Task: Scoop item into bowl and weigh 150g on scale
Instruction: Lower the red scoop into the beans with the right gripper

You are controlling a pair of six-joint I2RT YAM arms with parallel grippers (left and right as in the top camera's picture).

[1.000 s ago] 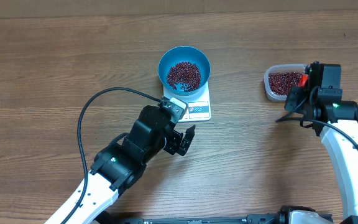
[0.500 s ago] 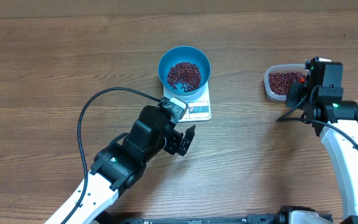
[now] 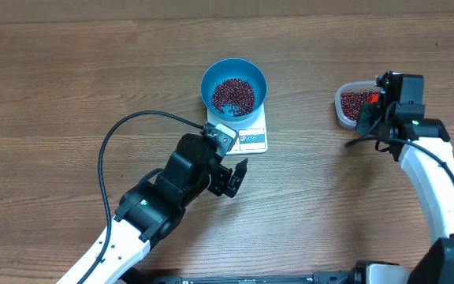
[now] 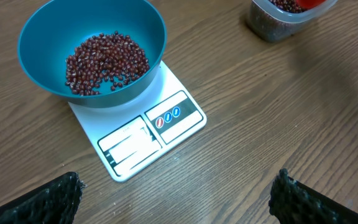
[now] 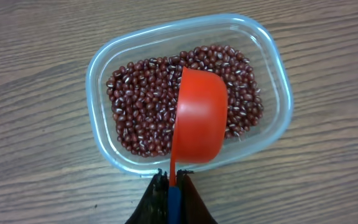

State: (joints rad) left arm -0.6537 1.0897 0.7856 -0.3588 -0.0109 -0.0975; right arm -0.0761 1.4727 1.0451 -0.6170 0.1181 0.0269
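The blue bowl [image 3: 208, 79] [image 4: 148, 31] stands on the white scale [image 3: 251, 140] [image 4: 160, 130] and holds a heap of dark red beans [image 3: 233, 95] [image 4: 104, 62]. More beans [image 5: 148, 112] fill the clear tub [image 3: 341, 106] [image 5: 98, 68] at the right. My right gripper [image 3: 378, 110] [image 5: 173, 177] is shut on the blue-tipped handle of a red scoop [image 3: 374, 98] [image 5: 197, 118], whose cup hangs tipped on its side over the tub's beans. My left gripper [image 3: 231, 175] [image 4: 179, 186] stands open just in front of the scale, with bare wood between its fingers.
The left arm's black cable [image 3: 113, 138] loops over the table's left half. The tub sits well to the right of the scale, with bare wood between them.
My right gripper has closed tighter on the scoop handle and shifted slightly left and farther back over the tub. The left arm has not moved.
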